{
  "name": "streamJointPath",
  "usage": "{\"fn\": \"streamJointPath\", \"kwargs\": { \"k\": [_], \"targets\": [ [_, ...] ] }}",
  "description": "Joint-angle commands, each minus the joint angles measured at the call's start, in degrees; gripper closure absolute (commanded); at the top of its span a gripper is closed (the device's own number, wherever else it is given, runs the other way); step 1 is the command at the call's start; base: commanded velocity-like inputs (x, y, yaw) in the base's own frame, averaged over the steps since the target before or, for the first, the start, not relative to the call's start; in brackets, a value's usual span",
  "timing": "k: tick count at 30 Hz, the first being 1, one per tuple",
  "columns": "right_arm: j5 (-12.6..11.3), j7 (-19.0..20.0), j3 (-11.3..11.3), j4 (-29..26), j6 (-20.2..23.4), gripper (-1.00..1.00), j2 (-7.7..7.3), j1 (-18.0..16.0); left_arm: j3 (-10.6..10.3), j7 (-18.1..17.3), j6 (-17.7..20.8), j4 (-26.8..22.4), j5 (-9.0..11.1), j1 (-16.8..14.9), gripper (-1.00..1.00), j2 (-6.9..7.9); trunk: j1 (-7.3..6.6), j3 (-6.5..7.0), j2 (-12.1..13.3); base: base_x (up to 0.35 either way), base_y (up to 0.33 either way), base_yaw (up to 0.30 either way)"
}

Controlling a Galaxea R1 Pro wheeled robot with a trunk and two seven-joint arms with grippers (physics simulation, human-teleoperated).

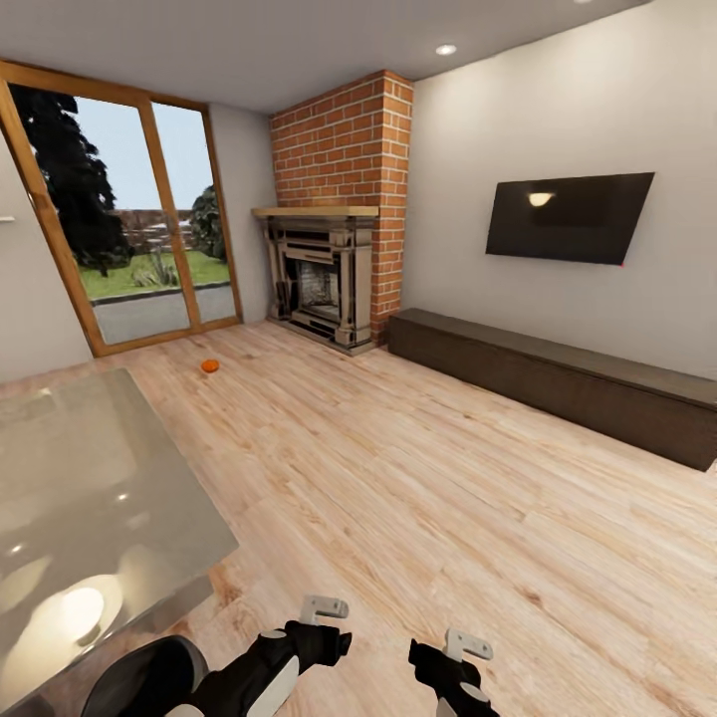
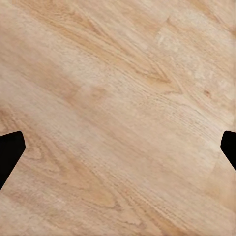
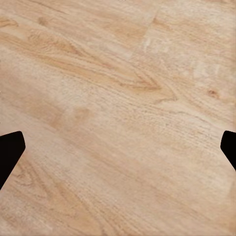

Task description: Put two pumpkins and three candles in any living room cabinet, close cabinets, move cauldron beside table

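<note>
Across the wooden floor (image 1: 398, 478), one pumpkin (image 1: 209, 365) lies near the glass door (image 1: 129, 229); the cabinet (image 1: 558, 383) stands closed by the wall. Left gripper (image 2: 118, 147) and right gripper (image 3: 118, 147) are both spread wide, holding nothing.

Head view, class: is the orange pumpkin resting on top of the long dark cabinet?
No. The pumpkin lies on the wooden floor near the glass door, well apart from the cabinet along the wall.

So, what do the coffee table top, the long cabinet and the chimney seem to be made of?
Table: probably glass or polished grey stone, since it mirrors the ceiling lights. Cabinet: dark brown wood with a matt look and faint grain. Chimney: red brick with visible mortar lines.
</note>
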Motion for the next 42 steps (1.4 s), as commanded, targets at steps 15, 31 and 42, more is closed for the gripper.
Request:
{"fn": "streamJointPath", "kwargs": {
  "k": [15, 31, 42],
  "targets": [
    [-0.61, -0.33, 0.46, 0.06, -0.29, -1.00, -0.03, -0.03, -0.39, 0.32, 0.17, -0.09, 0.47, -0.05, -1.00, 0.05, -0.01, 0.30, -0.03, 0.000, 0.000, -0.095],
    [-0.61, -0.60, 0.46, 0.06, -0.32, -1.00, -0.03, -0.01, -0.56, 0.40, 0.25, 0.00, 0.17, -0.05, -1.00, -0.04, -0.01, 0.71, -0.03, 0.000, 0.000, -0.120],
    [-0.65, -0.60, 0.46, 0.06, -0.34, -1.00, -0.03, 0.00, -0.74, 0.49, 0.26, 0.38, 0.07, -0.05, -1.00, -0.04, -0.01, 1.14, -0.03, 0.224, 0.000, -0.187]
  ]
}}
